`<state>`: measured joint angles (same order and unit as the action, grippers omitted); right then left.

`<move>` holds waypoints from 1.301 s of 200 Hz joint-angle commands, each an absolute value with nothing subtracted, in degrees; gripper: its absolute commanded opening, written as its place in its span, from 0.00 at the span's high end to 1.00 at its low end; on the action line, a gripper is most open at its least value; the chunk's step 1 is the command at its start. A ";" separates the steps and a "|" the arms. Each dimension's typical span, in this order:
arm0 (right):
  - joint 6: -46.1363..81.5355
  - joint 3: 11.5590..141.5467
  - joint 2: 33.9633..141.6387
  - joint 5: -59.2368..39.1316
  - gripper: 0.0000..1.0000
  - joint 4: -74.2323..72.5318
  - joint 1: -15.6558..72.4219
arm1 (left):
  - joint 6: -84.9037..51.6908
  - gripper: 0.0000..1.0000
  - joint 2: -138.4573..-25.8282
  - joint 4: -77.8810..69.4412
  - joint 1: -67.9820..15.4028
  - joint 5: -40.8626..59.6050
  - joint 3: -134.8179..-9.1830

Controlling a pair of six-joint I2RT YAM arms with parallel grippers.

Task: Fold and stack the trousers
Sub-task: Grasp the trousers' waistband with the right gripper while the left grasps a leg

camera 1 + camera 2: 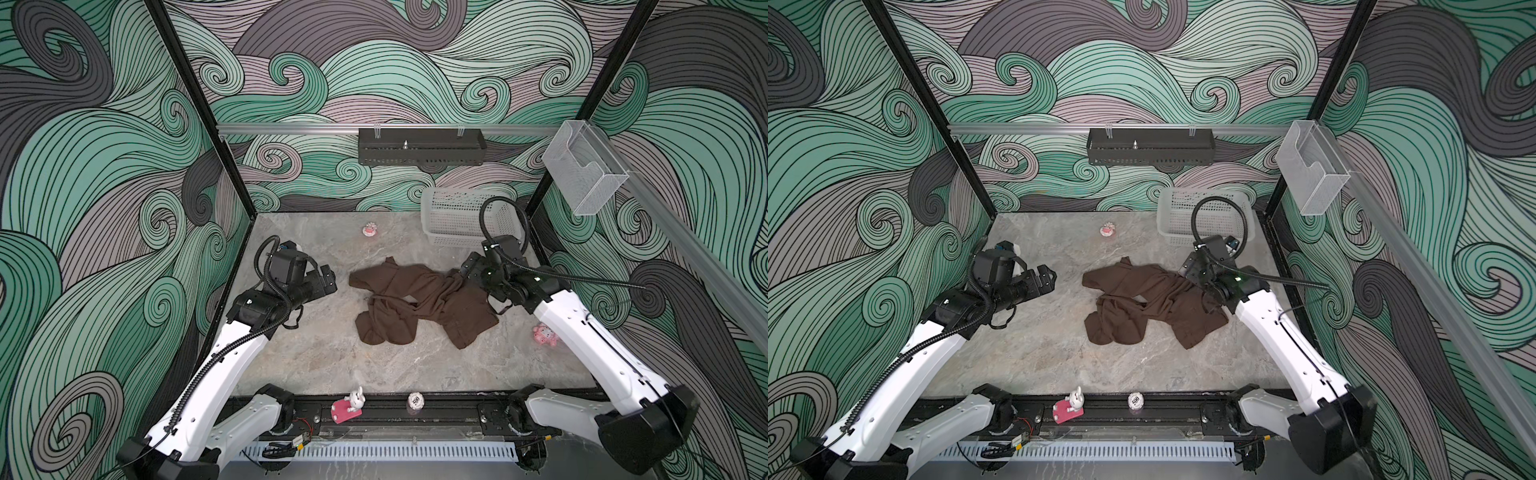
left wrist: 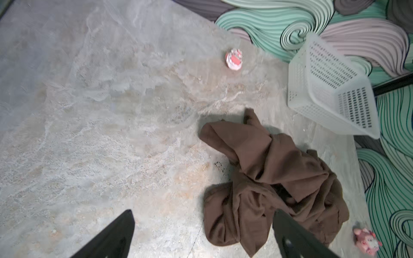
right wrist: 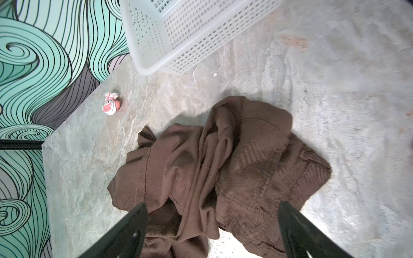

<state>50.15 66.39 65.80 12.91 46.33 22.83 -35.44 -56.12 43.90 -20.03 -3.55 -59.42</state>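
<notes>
The right gripper (image 3: 211, 206) is hanging with its fingers (image 3: 134, 223) spread wide and gripping nothing, high above the right end of the trousers (image 1: 419, 299). The trousers are lying as a crumpled brown heap on the bench (image 1: 332, 365), from its middle toward its right edge, with one leg end curling toward the front. The left gripper (image 2: 202, 212) is likewise standing wide open and holding nothing, over bare bench near the left edge and apart from the cloth. A white mesh basket (image 1: 457, 220) is sitting in the far right corner, near the heap but not touching it; the part of its inside that is showing is bare mesh. A black tray (image 1: 419, 151) is hanging on the rail along the back wall, and whether it is holding anything I cannot tell. A clear holder (image 1: 582, 174) is hanging on the right-hand rail, with the wall pattern showing through it. A small pink-and-white toy (image 1: 369, 229) is sitting near the far edge, and a pink toy (image 1: 544, 334) is lying near the right edge. A rabbit figure (image 1: 349, 405) and a round chip (image 1: 415, 401) are resting on the black front rail. The bench is showing grey marbled stone, and walls (image 1: 104, 166) of green and grey swirling waves are enclosing it.
</notes>
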 commanded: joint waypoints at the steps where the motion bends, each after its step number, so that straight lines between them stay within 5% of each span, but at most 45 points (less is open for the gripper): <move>1: 49.72 64.19 60.81 13.88 0.10 53.55 20.77 | -34.34 0.03 -58.00 48.37 -20.47 3.19 -60.30; 42: 60.41 51.13 50.32 3.99 0.17 51.00 19.10 | -39.32 0.05 -61.08 49.20 -21.97 14.92 -56.94; 116: 71.38 30.13 37.72 -7.76 0.16 37.45 13.44 | -50.58 0.03 -60.28 39.08 -28.89 14.79 -48.09; 158: 75.37 33.42 44.72 -8.09 0.18 35.58 5.11 | -48.35 0.02 -72.69 33.58 -28.57 11.50 -60.07; 198: 82.48 39.20 52.12 -3.31 0.19 35.46 2.82 | -48.74 0.04 -96.62 47.21 -28.77 14.01 -83.87; 260: 88.92 43.69 61.34 -4.79 0.20 34.28 0.26 | -49.81 0.02 -111.79 49.23 -26.77 16.00 -92.95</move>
<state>84.29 42.50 59.37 -5.02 34.26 1.37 -49.54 -108.84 43.77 -28.01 15.05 -89.14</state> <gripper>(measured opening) 0.806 0.976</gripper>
